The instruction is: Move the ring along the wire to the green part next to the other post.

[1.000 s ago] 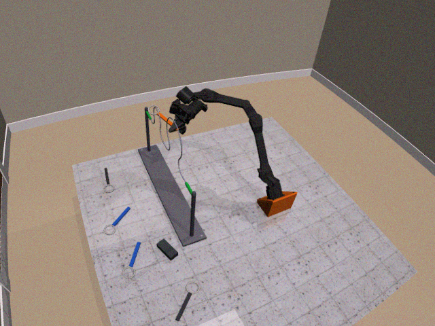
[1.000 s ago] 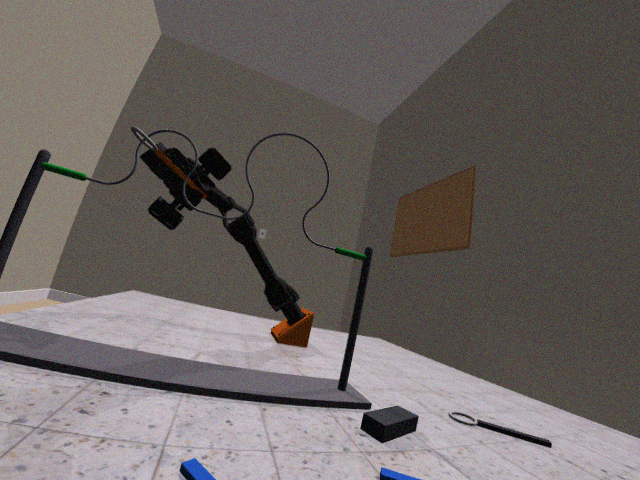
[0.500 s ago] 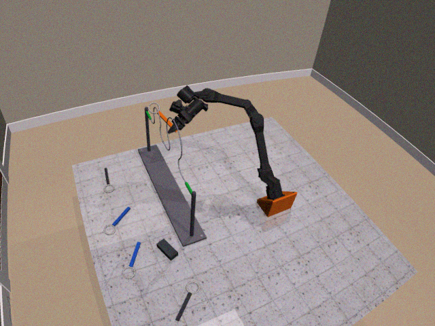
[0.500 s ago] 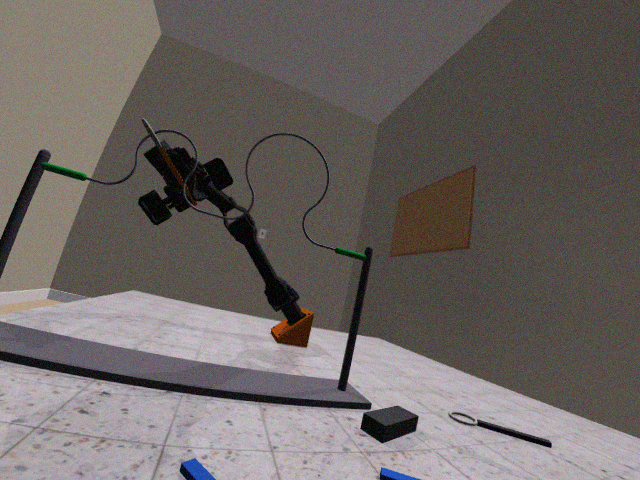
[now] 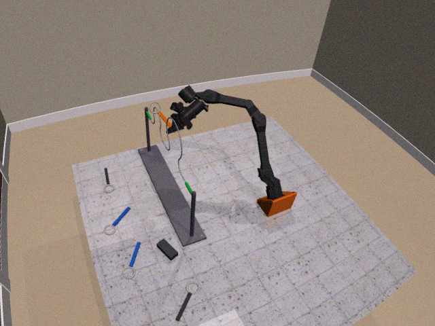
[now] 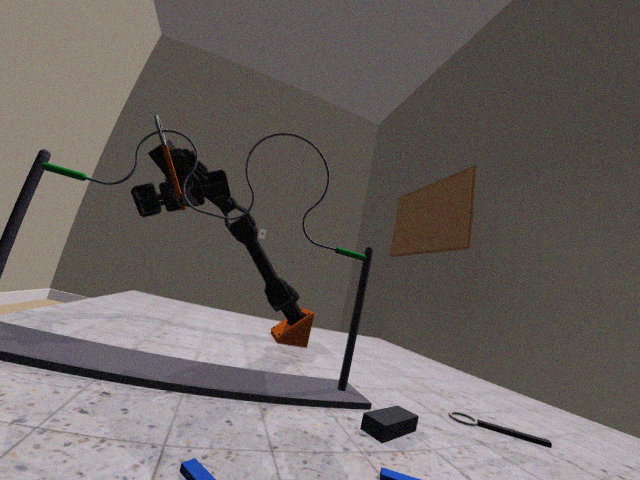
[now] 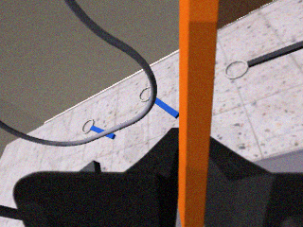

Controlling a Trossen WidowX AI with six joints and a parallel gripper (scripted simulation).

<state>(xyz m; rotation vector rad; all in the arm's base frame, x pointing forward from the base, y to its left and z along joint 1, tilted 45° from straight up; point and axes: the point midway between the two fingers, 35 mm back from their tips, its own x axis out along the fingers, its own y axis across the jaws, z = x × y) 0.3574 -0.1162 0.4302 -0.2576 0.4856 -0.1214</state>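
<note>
The ring (image 5: 154, 102) (image 6: 157, 122) is around the grey wire (image 5: 181, 147) (image 6: 328, 175) (image 7: 152, 80), at the top of the hump nearest the far post (image 5: 147, 133) (image 6: 23, 201). Contact with the wire cannot be told. Its orange handle (image 5: 163, 117) (image 6: 172, 167) (image 7: 196, 95) slants down from the ring. My gripper (image 5: 170, 128) (image 6: 179, 193) (image 7: 184, 135) is shut on the handle's lower end. One green part (image 5: 149, 115) (image 6: 64, 171) adjoins the far post; the other (image 5: 189, 187) (image 6: 351, 253) adjoins the near post (image 5: 192, 214) (image 6: 356, 315). The wrist view hides the ring.
The wire bends down close beside the gripper and handle, then rises into a second hump. The posts stand on a long grey base (image 5: 164, 196) (image 6: 155, 364). A black block (image 5: 167, 249) (image 6: 388, 423) and several loose rings with blue or black handles lie on the floor.
</note>
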